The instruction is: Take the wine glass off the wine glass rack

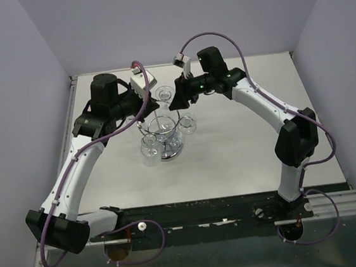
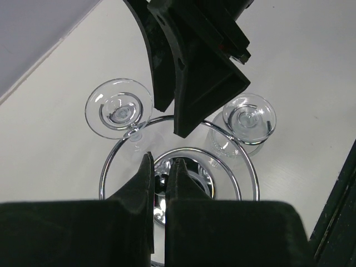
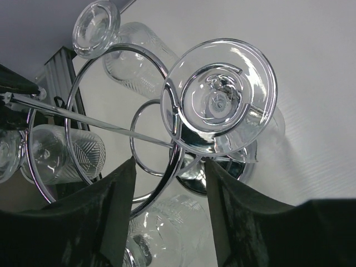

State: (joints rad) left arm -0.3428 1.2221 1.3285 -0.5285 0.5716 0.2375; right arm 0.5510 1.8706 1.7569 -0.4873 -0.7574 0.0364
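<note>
Straddling wine glass point(image 3: 219, 97) rack wire: right claw point(image 3: 169, 166) apart | left claw point(image 2: 162, 162) together, grip on wine glass rack point(image 2: 194, 177) unclear

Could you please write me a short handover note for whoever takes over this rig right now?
Left gripper: shut, apparently pinching a wire at the top of the wine glass rack, which would steady it.
Right gripper: open, one finger either side of the rack's wire, beside the wine glass; not closed on it.
Things: that glass hangs upside down in its loop holder. The other glasses hang around the ring.
Done: rack apparently braced, right gripper lined up on the rack's wire.
Left: close on the rack's wire, slide the glass out of its loop and lift it clear of the rack.
</note>
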